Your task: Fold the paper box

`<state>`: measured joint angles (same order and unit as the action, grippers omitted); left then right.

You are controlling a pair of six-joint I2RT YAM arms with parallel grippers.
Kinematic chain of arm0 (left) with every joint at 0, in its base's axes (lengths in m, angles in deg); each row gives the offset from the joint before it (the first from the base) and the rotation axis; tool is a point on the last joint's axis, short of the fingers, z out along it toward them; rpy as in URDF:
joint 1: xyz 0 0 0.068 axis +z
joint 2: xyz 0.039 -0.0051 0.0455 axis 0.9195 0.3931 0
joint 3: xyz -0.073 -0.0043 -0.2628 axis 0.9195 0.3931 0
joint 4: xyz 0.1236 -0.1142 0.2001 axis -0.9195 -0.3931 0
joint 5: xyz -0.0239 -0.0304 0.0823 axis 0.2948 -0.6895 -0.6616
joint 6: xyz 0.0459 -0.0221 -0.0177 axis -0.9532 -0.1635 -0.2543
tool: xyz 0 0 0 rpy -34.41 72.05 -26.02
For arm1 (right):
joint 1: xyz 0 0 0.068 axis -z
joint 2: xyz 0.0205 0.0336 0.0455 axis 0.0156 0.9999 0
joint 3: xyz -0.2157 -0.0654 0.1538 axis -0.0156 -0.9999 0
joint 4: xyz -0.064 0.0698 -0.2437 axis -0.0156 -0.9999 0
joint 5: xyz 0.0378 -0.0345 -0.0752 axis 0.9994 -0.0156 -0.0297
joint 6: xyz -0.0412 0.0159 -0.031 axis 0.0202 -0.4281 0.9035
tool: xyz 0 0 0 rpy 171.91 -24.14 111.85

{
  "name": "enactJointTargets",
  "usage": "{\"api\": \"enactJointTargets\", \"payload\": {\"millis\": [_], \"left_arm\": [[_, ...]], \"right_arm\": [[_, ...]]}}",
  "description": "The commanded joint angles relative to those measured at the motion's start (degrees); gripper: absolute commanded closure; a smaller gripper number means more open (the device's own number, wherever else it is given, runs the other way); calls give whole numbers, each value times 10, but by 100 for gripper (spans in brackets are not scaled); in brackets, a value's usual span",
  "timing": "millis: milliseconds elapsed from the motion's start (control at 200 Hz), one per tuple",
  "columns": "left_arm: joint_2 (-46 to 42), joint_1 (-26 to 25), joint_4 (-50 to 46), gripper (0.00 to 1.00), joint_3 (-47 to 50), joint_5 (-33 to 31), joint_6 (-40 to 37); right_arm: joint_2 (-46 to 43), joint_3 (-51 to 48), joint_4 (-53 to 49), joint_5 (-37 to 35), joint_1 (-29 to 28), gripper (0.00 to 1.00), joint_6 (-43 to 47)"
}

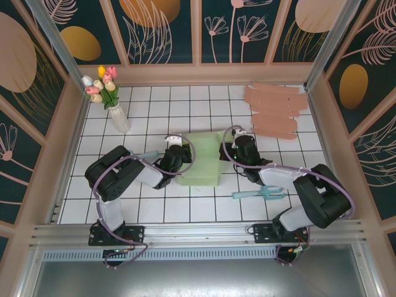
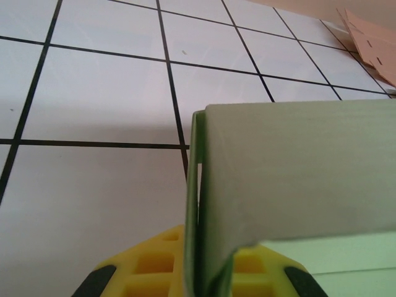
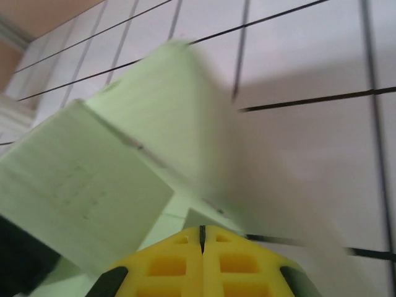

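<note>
The pale green paper box [image 1: 201,158] lies partly folded in the middle of the tiled table. My left gripper [image 1: 182,163] is at its left side. In the left wrist view the yellow fingers [image 2: 148,269] of that gripper [image 2: 207,275] are shut on an upright doubled wall of the box [image 2: 297,167]. My right gripper [image 1: 230,152] sits at the box's right edge. In the right wrist view the gripper [image 3: 202,232] has its jaws pressed together with nothing between them, just in front of the box's raised flaps [image 3: 80,185].
A stack of tan cardboard blanks [image 1: 275,108] lies at the back right. A vase of tulips [image 1: 110,93] stands at the back left. A teal fork-shaped tool [image 1: 260,193] lies near the right arm. Panel walls close in the table.
</note>
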<state>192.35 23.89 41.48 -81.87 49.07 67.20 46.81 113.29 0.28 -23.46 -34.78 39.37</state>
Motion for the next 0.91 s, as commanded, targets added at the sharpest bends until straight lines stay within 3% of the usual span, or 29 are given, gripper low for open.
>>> {"api": "enactJointTargets", "payload": {"millis": [0,290,550,661,746,901], "left_arm": [[17,-2,-5,100,-6,20,16],[20,-2,-11,100,-9,10,20],[21,-2,-21,100,-12,-16,5],[19,-2,-25,100,-16,-20,-10],[17,-2,-19,100,-15,-24,-19],[9,-2,14,100,-1,-5,-50]], "right_arm": [[1,11,25,53,-17,100,-23],[0,21,-2,22,-32,100,-12],[-113,34,-155,-80,-46,100,65],[-173,45,-230,-109,-46,94,101],[-228,55,-281,-144,-45,82,133],[-307,72,-303,-172,-38,42,218]]}}
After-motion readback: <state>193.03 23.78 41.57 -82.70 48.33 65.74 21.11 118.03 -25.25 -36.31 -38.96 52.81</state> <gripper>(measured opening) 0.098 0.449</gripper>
